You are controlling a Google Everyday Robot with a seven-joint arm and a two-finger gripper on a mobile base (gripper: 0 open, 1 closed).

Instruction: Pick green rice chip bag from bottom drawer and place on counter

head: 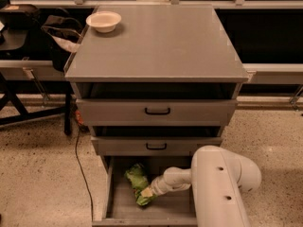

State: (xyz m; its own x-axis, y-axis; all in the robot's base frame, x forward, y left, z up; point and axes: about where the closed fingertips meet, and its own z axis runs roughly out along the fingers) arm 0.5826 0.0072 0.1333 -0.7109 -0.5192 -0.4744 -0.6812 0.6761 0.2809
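Observation:
The green rice chip bag (137,177) lies crumpled on the floor of the open bottom drawer (118,208), left of its middle. My gripper (147,192) reaches down into that drawer from the right, and its tip is at the bag's lower right end, touching it. My white arm (222,188) covers the drawer's right part. The grey counter (161,46) is the cabinet's top, above the drawers.
A white bowl (103,21) stands at the counter's back left corner. The two upper drawers (157,111) with black handles sit slightly pulled out above the bottom drawer. A black cable (78,155) runs down the floor left of the cabinet. Dark bags and a stand (52,30) are at the left.

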